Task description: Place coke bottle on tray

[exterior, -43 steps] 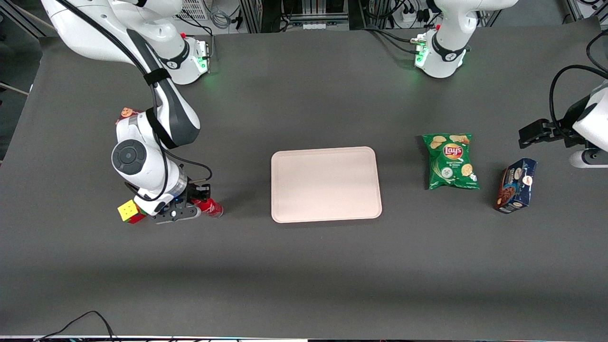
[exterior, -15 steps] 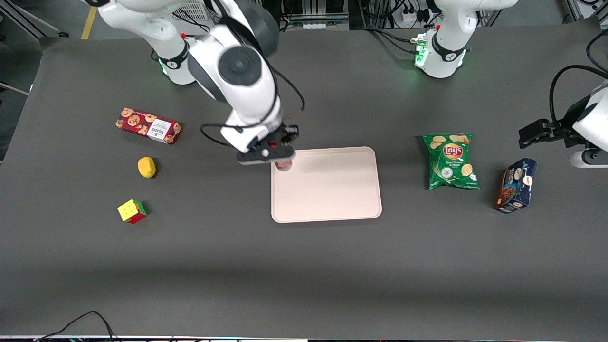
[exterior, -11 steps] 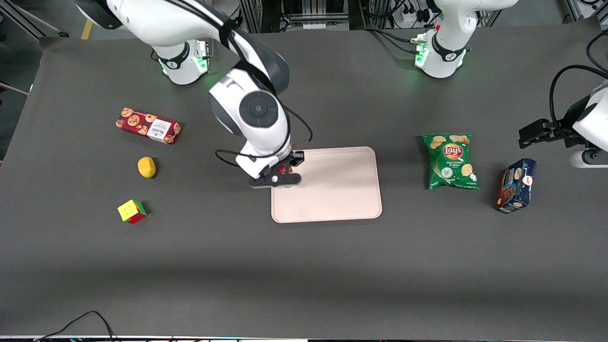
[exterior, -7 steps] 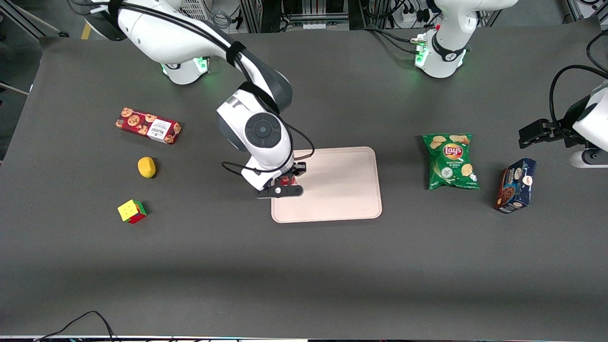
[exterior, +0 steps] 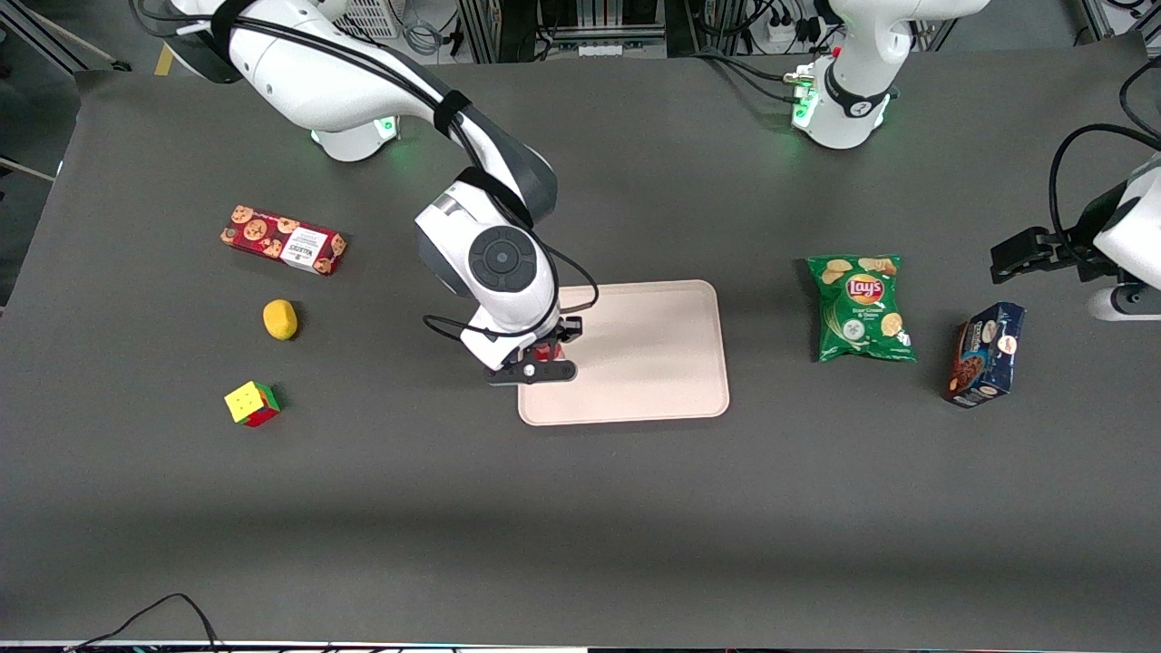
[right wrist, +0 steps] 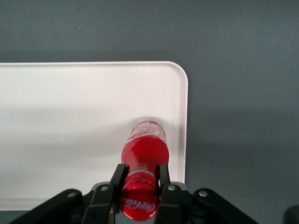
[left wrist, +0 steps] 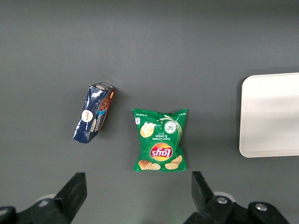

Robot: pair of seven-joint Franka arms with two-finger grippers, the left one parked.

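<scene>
Your gripper (right wrist: 139,183) has its jaws clamped on the coke bottle (right wrist: 145,149) neck, base down over the tray (exterior: 653,363). From the front, the wrist hides most of the bottle; contact unclear.

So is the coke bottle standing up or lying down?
Standing up. The gripper is shut on the coke bottle near its cap, and its clear base points down at the tray, close to the rim.
</scene>
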